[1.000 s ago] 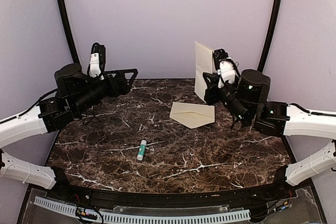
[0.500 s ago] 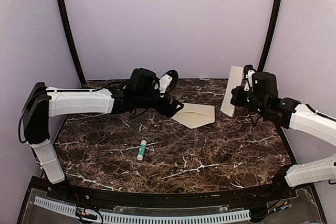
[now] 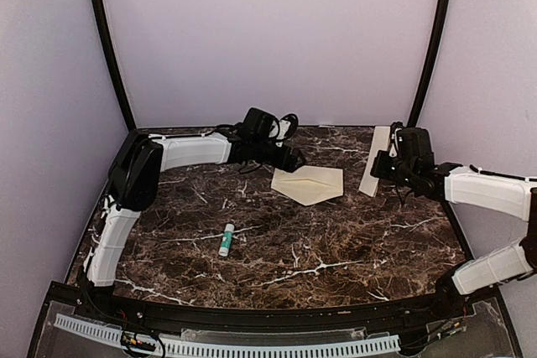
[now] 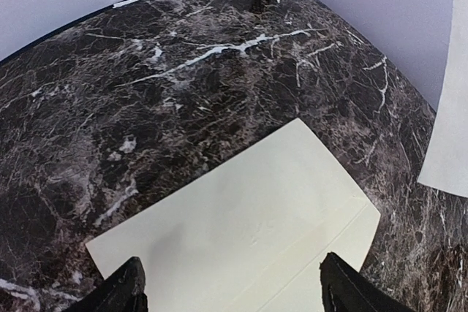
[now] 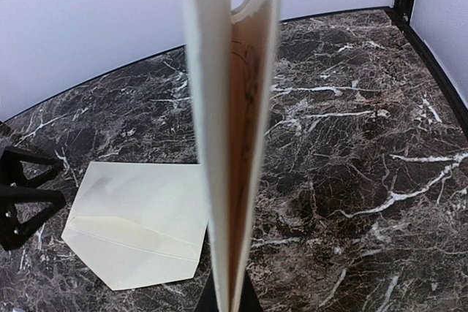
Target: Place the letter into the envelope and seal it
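1. Lilac walls (image 3: 268,39) close in a dark brown marble desk (image 3: 336,241) veined with white.
2. The envelope (image 3: 309,182) lies flat on the desk, towards the back and just right of the middle. It is plain pale cream, and its pointed flap is open and aimed at the near edge. A straight crease runs where the flap meets the body.
3. The left claw (image 3: 294,159) hangs over the envelope's far left corner with its fingers spread wide. The left wrist view shows one dark fingertip on each side of the cream paper (image 4: 241,224). I cannot tell whether they touch it.
4. The right claw (image 3: 384,165) pinches the letter (image 3: 375,161) at its right edge, holding it on end and slightly tilted, right of the envelope and apart from it.
5. Seen edge-on in the right wrist view, the letter (image 5: 219,107) is folded: cream outside, with brown ornate markings inside the fold.
6. A white glue stick (image 3: 226,240) with a green end lies on the desk nearer the front, left of centre.
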Robot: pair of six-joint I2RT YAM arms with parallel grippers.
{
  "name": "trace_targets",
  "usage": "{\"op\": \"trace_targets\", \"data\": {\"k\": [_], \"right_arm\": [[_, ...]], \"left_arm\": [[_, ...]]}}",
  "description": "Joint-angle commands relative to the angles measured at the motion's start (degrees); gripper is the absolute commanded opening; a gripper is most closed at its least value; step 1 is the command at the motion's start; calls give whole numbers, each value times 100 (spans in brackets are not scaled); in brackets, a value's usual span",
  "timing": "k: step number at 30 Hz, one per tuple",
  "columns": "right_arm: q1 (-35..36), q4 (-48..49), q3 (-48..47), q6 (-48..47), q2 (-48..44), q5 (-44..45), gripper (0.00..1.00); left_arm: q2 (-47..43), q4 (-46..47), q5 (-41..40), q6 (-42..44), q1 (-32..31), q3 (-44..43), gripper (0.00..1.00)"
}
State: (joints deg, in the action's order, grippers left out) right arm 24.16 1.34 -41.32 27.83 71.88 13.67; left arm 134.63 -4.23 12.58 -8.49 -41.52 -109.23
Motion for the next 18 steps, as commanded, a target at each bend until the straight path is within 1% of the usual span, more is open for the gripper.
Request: {"op": "trace_targets", "data": {"k": [1,4,8,10,18], "right_arm": [[-174,673,-86,-129,486,-177,0],[-233,814,-307,-224,981,-256,0],[-316,986,-553,-306,1545,-373,0],[-340,1071,-662,-358,1764,-471,0],[-343,1263,-1017,-513,2458,-1083,0]], "left_arm": [[428,-207,990,-558,336,-732,81],[901,-275,1187,-775,450,-1239,81],[1521,-519,1251,-933,577,-2095,81],[1784,-584,1419,-1049,634,-2524,81],[2067,-634,1720,-1275,698,-2614,81]]}}
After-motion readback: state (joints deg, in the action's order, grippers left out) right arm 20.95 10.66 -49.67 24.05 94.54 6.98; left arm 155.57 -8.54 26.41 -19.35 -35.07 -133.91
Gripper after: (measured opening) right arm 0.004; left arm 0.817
